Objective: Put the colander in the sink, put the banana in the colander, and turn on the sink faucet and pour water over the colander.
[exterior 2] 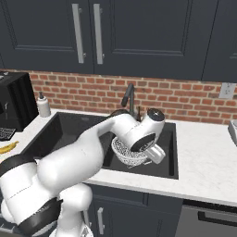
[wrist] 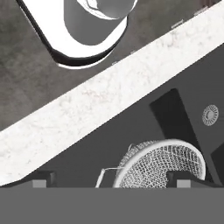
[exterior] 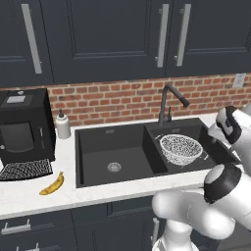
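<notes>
Hand view: colander (wrist: 162, 164) lies just beyond the wide-open hand (wrist: 110, 181).

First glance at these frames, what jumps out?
The silvery mesh colander sitting in the narrower right basin of the black sink, under the dark gooseneck faucet. Then the yellow banana, alone on the white counter left of the sink, in front of the black coffee machine. The open gripper hangs just over the colander.

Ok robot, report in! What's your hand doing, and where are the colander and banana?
Hand open, above the colander. Colander sits in the narrower sink basin. Banana on the counter, left of the sink. Nothing blocking it.
</notes>
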